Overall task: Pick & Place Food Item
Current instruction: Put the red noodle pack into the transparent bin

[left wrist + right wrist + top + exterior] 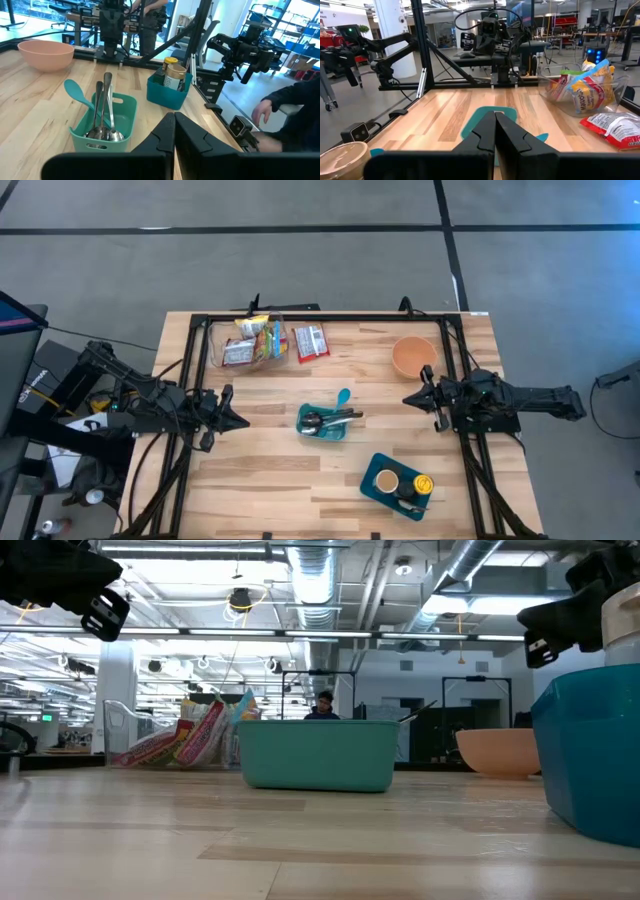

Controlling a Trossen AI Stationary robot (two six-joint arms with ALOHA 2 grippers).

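Several snack packets stand in a clear bin [250,342] at the table's far left; they also show in the right wrist view [582,90]. One red and white packet [310,342] lies flat on the table beside the bin. My left gripper [240,421] hovers at the table's left, shut and empty. My right gripper [410,398] hovers at the right, just near of the peach bowl [413,356], shut and empty.
A teal caddy with spoons [325,421] stands mid-table. A blue caddy with jars [398,481] stands near the front right. A person's hand and sleeve [280,112] show beyond the table's near edge. Black frame rails [195,370] run along both sides.
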